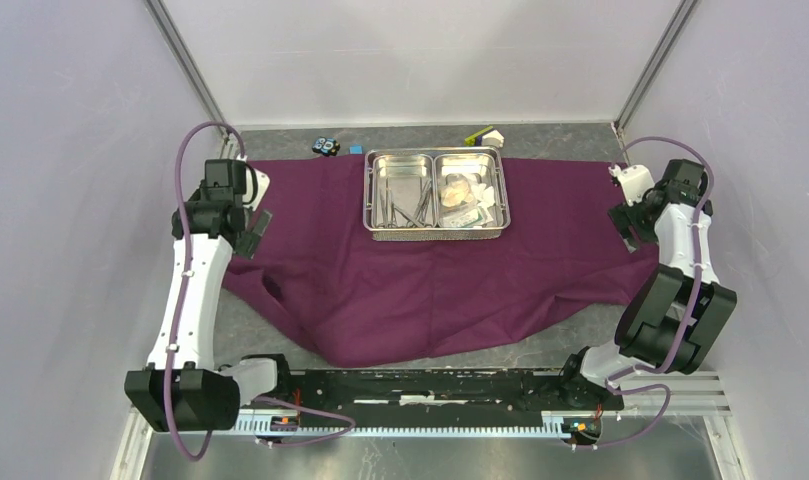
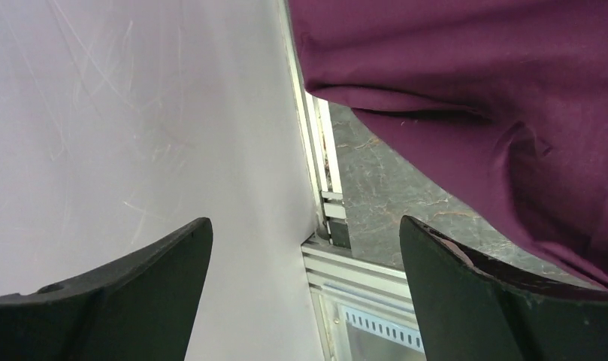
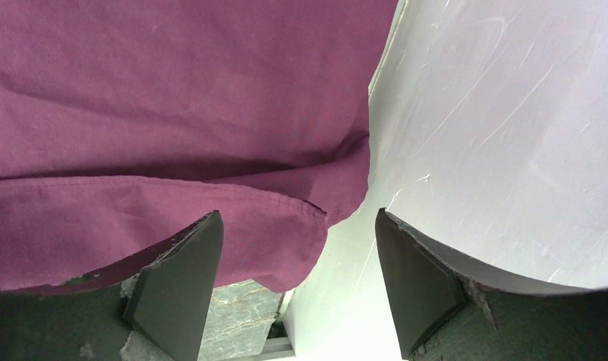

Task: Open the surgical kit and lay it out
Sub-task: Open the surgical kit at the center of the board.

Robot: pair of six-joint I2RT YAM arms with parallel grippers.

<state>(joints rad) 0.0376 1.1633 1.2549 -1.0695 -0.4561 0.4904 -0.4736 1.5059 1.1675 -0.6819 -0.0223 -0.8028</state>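
Flanking the large dark purple cloth [image 1: 420,290] at nine and three o'clock, the left gripper [image 1: 256,232] and right gripper [image 1: 630,238] hung spread and empty, probably best used flattening its rumpled six-o'clock edge without nudging the shiny steel tray [image 1: 436,237] at twelve.

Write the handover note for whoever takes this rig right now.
Left gripper: open, empty, at the left edge of the purple cloth.
Right gripper: open, empty, at the cloth's right edge.
The cloth lies spread and wrinkled, with the steel tray on its far middle. The tray's left compartment holds the metal instruments, the right the gauze and packets.
Done: cloth opened.
Left: lay the tray's contents out on the cloth.
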